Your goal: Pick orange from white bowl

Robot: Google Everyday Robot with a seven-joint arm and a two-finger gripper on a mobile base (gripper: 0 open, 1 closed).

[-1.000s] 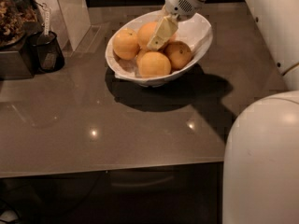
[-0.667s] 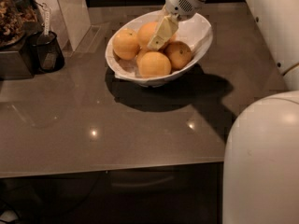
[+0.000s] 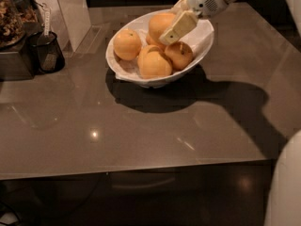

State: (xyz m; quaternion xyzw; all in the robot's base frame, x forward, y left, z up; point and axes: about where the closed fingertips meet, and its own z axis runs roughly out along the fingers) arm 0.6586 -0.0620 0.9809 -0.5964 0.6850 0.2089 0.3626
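Note:
The white bowl (image 3: 203, 37) stands on the brown table toward the back, with several oranges in it. My gripper (image 3: 168, 30) reaches into the bowl from the upper right. It is shut on the orange (image 3: 157, 23) at the back of the bowl. One cream finger (image 3: 178, 27) lies across the orange's right side; the other is behind it. This orange sits a little higher than the rest. Other oranges lie at the left (image 3: 127, 44), at the front (image 3: 154, 64) and at the right (image 3: 179, 54).
A small black mesh cup (image 3: 47, 53) stands at the left beside a dark container (image 3: 11, 27). A white block (image 3: 70, 8) stands behind them. My white body (image 3: 287, 187) fills the bottom right corner. The table's front edge (image 3: 141, 171) runs across below.
The gripper and the held orange have risen slightly and shifted a little right within the bowl. The other oranges and the bowl have not moved.

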